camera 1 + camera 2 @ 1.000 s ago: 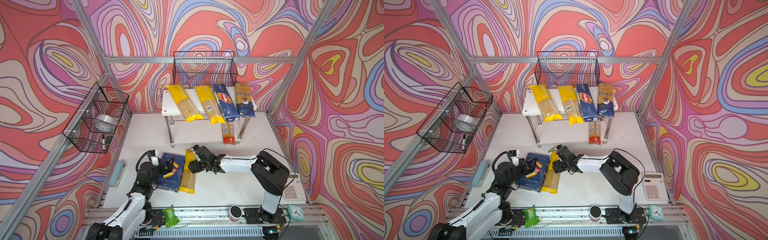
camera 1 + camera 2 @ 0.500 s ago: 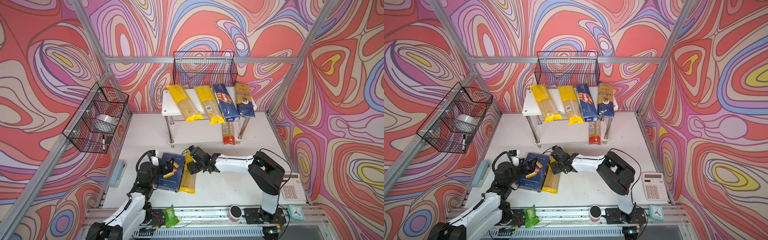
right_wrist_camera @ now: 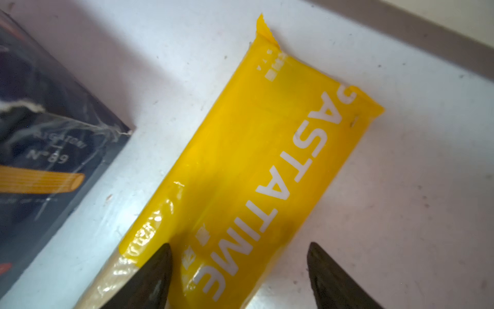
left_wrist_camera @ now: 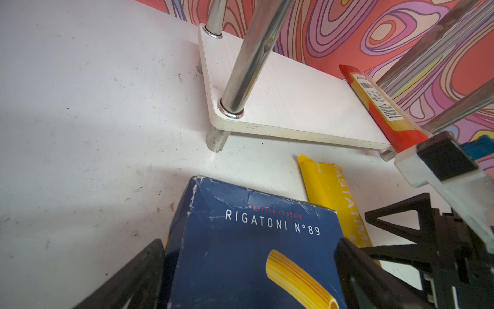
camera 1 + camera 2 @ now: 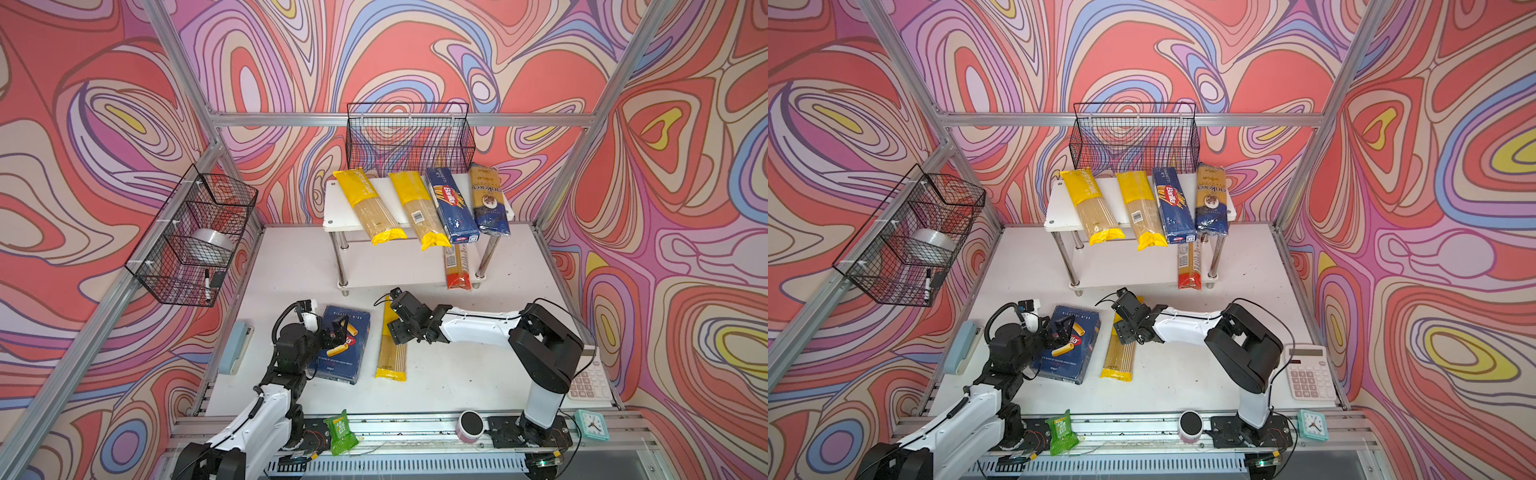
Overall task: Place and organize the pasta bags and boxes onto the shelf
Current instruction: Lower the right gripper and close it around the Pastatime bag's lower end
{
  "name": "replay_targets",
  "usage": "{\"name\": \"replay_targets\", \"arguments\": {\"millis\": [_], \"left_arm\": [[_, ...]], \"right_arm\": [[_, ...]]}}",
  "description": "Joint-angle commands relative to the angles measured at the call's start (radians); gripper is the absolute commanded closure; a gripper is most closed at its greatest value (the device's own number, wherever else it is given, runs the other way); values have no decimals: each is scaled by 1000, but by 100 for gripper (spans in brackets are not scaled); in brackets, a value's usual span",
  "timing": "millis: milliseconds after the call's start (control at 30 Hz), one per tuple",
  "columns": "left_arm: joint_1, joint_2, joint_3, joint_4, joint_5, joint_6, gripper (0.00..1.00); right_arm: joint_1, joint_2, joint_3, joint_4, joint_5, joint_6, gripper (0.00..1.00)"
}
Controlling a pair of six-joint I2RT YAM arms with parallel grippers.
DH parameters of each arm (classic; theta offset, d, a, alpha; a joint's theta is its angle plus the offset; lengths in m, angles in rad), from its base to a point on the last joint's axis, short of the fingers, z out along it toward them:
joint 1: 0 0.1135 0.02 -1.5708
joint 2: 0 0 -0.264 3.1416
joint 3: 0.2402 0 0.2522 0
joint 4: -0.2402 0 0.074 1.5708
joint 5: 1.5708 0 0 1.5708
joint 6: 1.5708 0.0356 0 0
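Change over the last second: a short slide of the right gripper (image 3: 239,244) away from the blue box (image 5: 343,349), plus a slight narrowing of its jaws. Jaws apart even so, nothing held. Now set astride the yellow bag (image 5: 391,347) near its printed end, with one fingertip (image 3: 152,273) over the bag's edge and its mate above bare table (image 5: 436,386) just outside the other edge.

Bag flat on the table beneath the gripper, seemingly nudged a shade away from the box, with a strip of table showing between them. Over that box, the left gripper (image 4: 248,242), jaws spread wide; contact impossible to tell, box lying flat.

Farther out, ahead of both grippers, the shelf (image 5: 332,208), with four packs (image 5: 451,208) across its top board and a red-ended bag (image 5: 457,268) on the lower one.

Meaning for the task: reach for the last loose bag apparently complete, squeeze and lift not yet made. After that, probably a free spot on the lower board, on the side of the red-ended bag nearer the left gripper. Box likely last.
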Motion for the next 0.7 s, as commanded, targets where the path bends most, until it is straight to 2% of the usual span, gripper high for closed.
{"name": "replay_targets", "arguments": {"millis": [0, 133, 267, 300, 500, 667], "left_arm": [[-1, 4, -7, 34, 11, 1, 0], [-1, 2, -9, 33, 13, 0, 0], [-2, 2, -8, 35, 5, 0, 0], [-1, 3, -8, 35, 8, 0, 0], [-3, 10, -6, 39, 16, 2, 0], [-3, 5, -10, 42, 23, 5, 0]], "right_arm": [[-27, -17, -47, -157, 99, -44, 18], [-66, -123, -48, -198, 39, 45, 16], [-63, -250, -114, -87, -136, 167, 11], [-53, -266, -124, -82, -149, 202, 10], [37, -255, -121, -154, -73, 312, 2], [80, -172, -93, -165, -59, 395, 2]]}}
